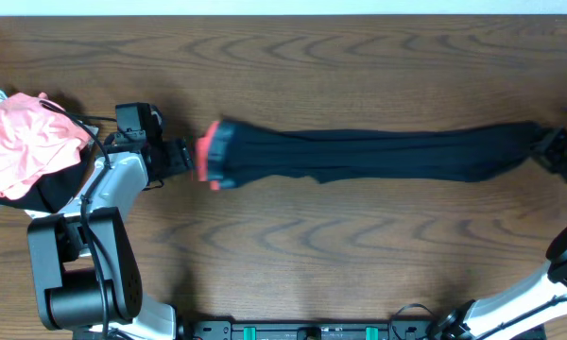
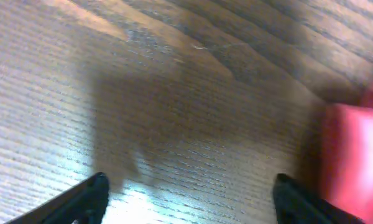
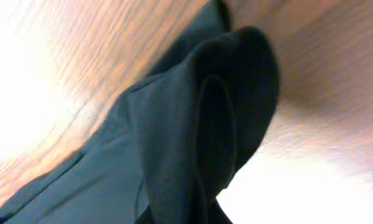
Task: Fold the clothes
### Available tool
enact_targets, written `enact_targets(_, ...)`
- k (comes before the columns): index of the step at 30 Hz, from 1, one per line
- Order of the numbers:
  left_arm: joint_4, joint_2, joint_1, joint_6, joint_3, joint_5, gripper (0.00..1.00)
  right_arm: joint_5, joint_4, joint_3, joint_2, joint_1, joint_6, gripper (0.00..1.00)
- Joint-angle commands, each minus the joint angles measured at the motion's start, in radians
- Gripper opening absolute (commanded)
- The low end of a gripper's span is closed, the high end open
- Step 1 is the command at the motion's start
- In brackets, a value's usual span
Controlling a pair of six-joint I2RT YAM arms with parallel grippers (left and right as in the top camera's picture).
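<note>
- The leggings [image 1: 378, 156] lie stretched flat across the table [image 1: 359, 57], running left to right. The coral-edged waistband [image 1: 213, 156] is at the left end and the leg ends are at the far right.
- The left gripper [image 1: 183, 156] sits just to the left of the waistband and points at it. From overhead I cannot tell whether the two touch.
- In the left wrist view, that gripper [image 2: 193, 199] is spread wide. Its two dark fingertips [image 2: 96, 193] stand far apart, with only bare wood grain between them. The waistband [image 2: 354, 155] shows as a blurred red patch at the right edge, beside the right-hand fingertip and outside the gap.
- The right gripper [image 1: 551, 146] is at the right edge of the table, where the leg ends narrow and bunch into it. It is clenched on the fabric.
- The right wrist view shows something the overhead does not. The dark cloth [image 3: 205, 137] is gathered into a thick rolled fold running down to the bottom of the frame. The fingers themselves are not distinguishable there.
- Only the overhead shows the crumpled pink garment [image 1: 24, 142] lying on black cloth at the far left, well apart from the leggings.
</note>
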State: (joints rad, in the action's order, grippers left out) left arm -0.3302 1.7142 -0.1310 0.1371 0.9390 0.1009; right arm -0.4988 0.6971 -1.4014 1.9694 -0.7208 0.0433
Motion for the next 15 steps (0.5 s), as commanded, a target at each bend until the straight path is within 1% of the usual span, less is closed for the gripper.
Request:
enact_targets(1, -0.003, 0.014, -0.006, 0.006, -0.008, -0.007, 0.87, 0.111, 0.037, -0.069, -0.034, -0.021, -0.019, 0.01)
enact_targets(6, -0.01, 0.014, -0.006, 0.006, -0.008, -0.007, 0.87, 0.157, 0.07, -0.116, -0.034, -0.027, -0.031, 0.01)
enact_targets(10, -0.014, 0.014, -0.006, 0.006, -0.008, -0.007, 0.87, 0.145, 0.115, -0.162, -0.035, -0.021, -0.046, 0.01)
enact_targets(15, -0.013, 0.014, -0.006, 0.006, -0.008, -0.007, 0.87, 0.086, 0.195, -0.221, -0.059, 0.036, -0.131, 0.01)
